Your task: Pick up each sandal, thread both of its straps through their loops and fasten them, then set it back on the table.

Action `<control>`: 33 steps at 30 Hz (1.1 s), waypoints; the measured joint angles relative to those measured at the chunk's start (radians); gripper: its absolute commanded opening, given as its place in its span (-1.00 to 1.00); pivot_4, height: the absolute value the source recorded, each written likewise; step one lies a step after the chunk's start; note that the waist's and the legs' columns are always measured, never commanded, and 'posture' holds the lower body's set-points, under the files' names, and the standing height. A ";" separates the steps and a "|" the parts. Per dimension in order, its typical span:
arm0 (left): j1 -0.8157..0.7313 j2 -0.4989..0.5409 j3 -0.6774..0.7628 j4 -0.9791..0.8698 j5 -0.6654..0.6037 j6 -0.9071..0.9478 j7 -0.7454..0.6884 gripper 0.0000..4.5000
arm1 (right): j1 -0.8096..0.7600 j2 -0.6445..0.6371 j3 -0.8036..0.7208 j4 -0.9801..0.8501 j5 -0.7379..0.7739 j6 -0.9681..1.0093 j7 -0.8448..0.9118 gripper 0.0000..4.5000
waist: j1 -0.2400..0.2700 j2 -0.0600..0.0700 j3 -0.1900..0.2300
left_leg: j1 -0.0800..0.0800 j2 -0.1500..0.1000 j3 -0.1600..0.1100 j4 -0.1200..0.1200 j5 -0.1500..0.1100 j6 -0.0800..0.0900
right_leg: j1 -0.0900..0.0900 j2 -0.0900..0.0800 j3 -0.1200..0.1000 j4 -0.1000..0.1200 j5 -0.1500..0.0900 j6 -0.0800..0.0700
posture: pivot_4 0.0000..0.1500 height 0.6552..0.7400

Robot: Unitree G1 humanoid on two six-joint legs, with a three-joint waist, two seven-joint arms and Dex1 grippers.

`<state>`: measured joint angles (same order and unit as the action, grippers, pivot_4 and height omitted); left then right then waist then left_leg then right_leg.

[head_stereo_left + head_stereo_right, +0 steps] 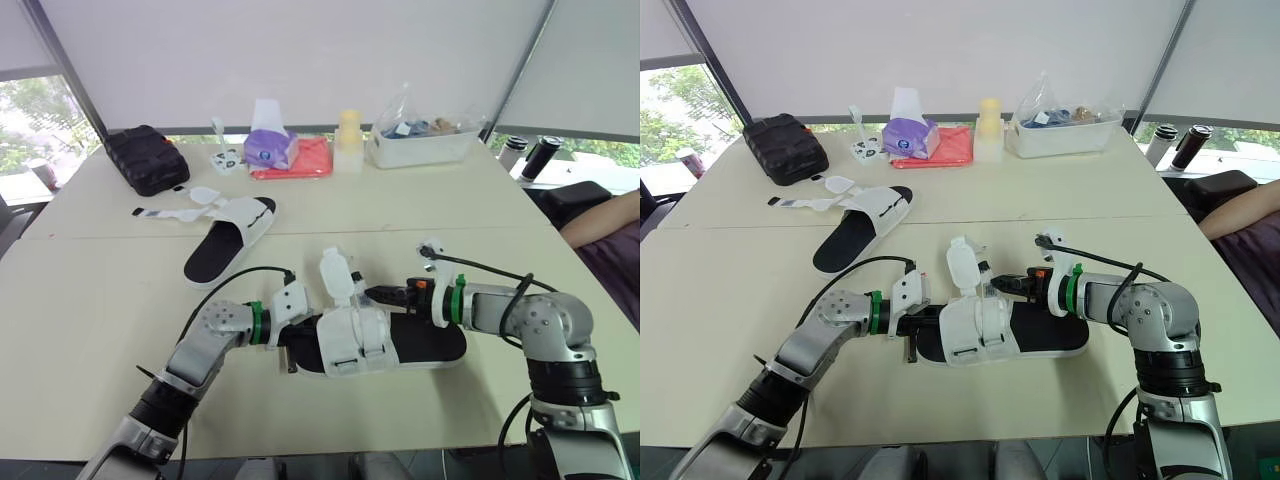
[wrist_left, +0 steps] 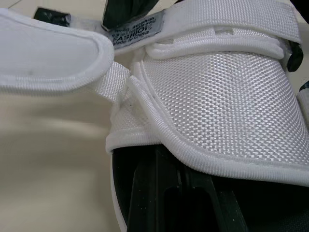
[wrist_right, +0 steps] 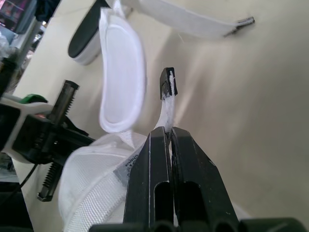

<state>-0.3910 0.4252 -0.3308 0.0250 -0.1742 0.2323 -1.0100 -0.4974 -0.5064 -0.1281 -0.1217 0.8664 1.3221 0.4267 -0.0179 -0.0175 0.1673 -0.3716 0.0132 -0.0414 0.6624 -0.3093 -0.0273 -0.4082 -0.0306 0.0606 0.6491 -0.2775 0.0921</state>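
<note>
Sandal (image 1: 425, 345), white upper & black footbed, lies on worktop (image 1: 90, 300) btwn both arms, w/ one padded flap (image 3: 120, 72) standing up. R end effector (image 3: 164, 135) is closed tight on a thin strap (image 3: 167, 108) w/ black tip. L end effector (image 1: 288, 350) sits at sandal's other end, grip can't be told; 2nd sandal (image 1: 228, 238) lies further back, straps splayed out.

Bright diffuse daylight w/ soft shadows
</note>
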 measured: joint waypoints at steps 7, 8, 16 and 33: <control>0.003 -0.001 -0.002 -0.005 0.000 0.001 0.009 -1.00 | 0.005 -0.004 0.015 -0.005 -0.021 0.035 -0.016 -1.00 | 0.001 0.001 0.000 | 0.000 0.000 0.000 0.000 0.000 0.000 | 0.000 0.000 0.000 0.000 0.000 0.000 | 1.00 1.00; 0.003 -0.001 -0.002 -0.004 0.000 0.001 0.009 -1.00 | 0.005 -0.008 0.021 -0.009 -0.023 0.034 -0.016 -1.00 | 0.001 0.001 0.000 | 0.000 0.000 0.000 0.000 0.000 0.000 | 0.000 0.000 0.000 0.000 0.000 0.000 | 1.00 1.00; -0.005 -0.001 -0.005 0.003 0.000 -0.002 0.006 -1.00 | 0.007 -0.033 0.005 0.015 -0.090 0.003 -0.026 0.59 | 0.002 0.001 0.000 | -0.001 0.000 0.000 0.000 0.000 0.000 | -0.001 0.000 0.000 0.000 0.000 0.000 | 1.00 1.00; -0.031 0.018 0.014 0.028 -0.010 -0.015 0.001 -1.00 | -0.231 -0.019 -0.111 0.277 -0.042 0.020 0.124 0.79 | -0.002 0.002 0.000 | -0.002 0.001 0.004 0.000 -0.001 0.002 | -0.004 0.001 0.001 0.001 0.001 0.000 | 1.00 1.00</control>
<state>-0.4219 0.4429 -0.3168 0.0534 -0.1838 0.2177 -1.0095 -0.7279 -0.5254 -0.2390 0.1557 0.8246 1.3424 0.5509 -0.0203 -0.0155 0.1675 -0.3741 0.0146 -0.0369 0.6625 -0.3103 -0.0257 -0.4120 -0.0299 0.0618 0.6499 -0.2769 0.0922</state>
